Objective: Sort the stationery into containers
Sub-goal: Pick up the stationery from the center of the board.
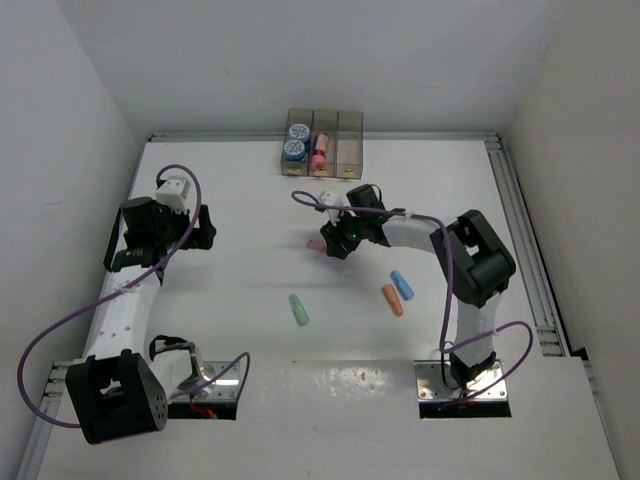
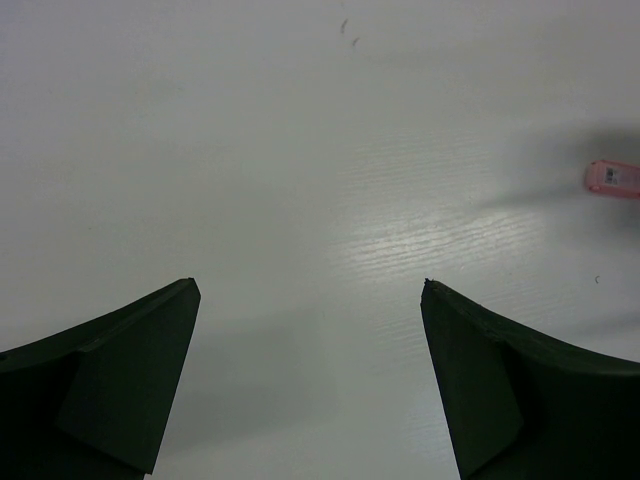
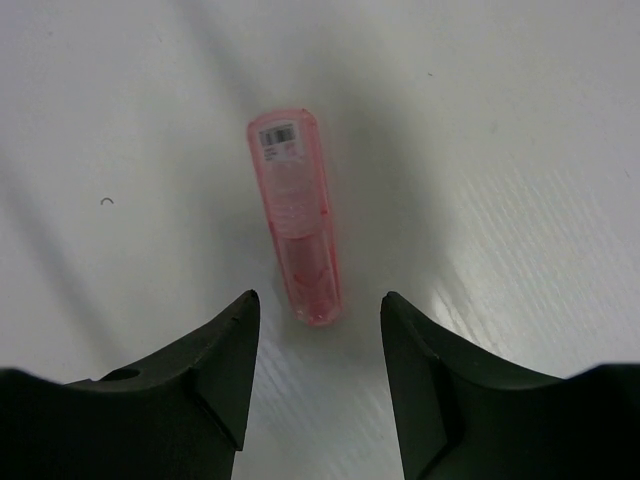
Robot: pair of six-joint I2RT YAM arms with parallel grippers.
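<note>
The pink capsule (image 3: 295,225) lies flat on the table (image 1: 250,290), near its middle and in front of the bins (image 1: 350,160). Its near end is framed by the right gripper (image 3: 319,296), which is held low with its jaws apart. The rest of the capsule points away from the wrist, and nothing is clamped yet.

The step in hand is judged to be the pick of this capsule. It would be done best if the gripper were advanced along the capsule, so that it is pinched across its middle rather than at the rounded tip, from which it could be squeezed out. The capsule lies a little askew and nearer one finger, so a small turn of the wrist is advised. Slow closing is also advised, since the smooth piece may roll.

Between capsule and bins only bare table is seen. Pink pieces (image 1: 320,150) are held by the middle bin and two cylinders (image 1: 296,140) by the left one. The right one appears empty. A lift is needed to clear the near rim, and little room is left behind the bins by the wall (image 1: 300,60).

The green capsule (image 1: 298,309), orange capsule (image 1: 392,299) and blue capsule (image 1: 401,285) lie nearer the bases, well apart from the pick. The left gripper (image 2: 310,285), jaws apart and holding nothing, hangs over bare table far to the left.
</note>
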